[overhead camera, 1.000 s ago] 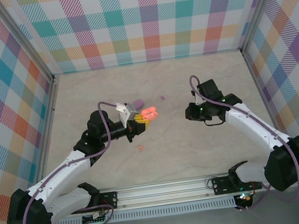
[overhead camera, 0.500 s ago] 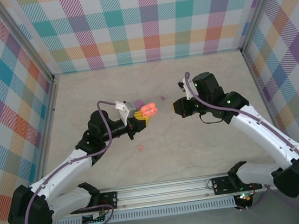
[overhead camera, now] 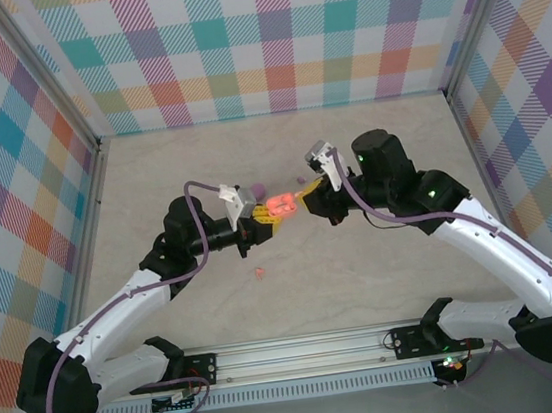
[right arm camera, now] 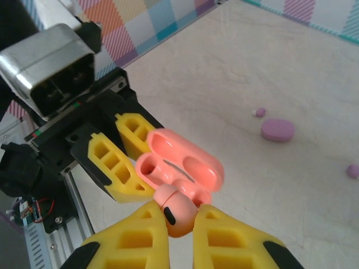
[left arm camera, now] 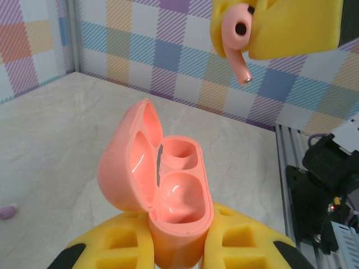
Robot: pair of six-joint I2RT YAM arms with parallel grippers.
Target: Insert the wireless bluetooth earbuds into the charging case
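The open case (left arm camera: 174,196), clamped by the left gripper (left arm camera: 179,246), is met by the earbud (right arm camera: 176,210) pinched in the right gripper (right arm camera: 180,235) at its 3 o'clock; the stem is best aligned over an empty well and lowered slowly. A spare bud (overhead camera: 260,271) is seen on the pale table (overhead camera: 365,276) at the case's 6 o'clock, plaid walls (overhead camera: 265,36) around

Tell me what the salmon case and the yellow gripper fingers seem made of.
Salmon case: probably hard plastic, glossy; light glints inside its open lid. Left gripper fingers: matte yellow, perhaps printed plastic or rubber, with hollow ribbed pockets.
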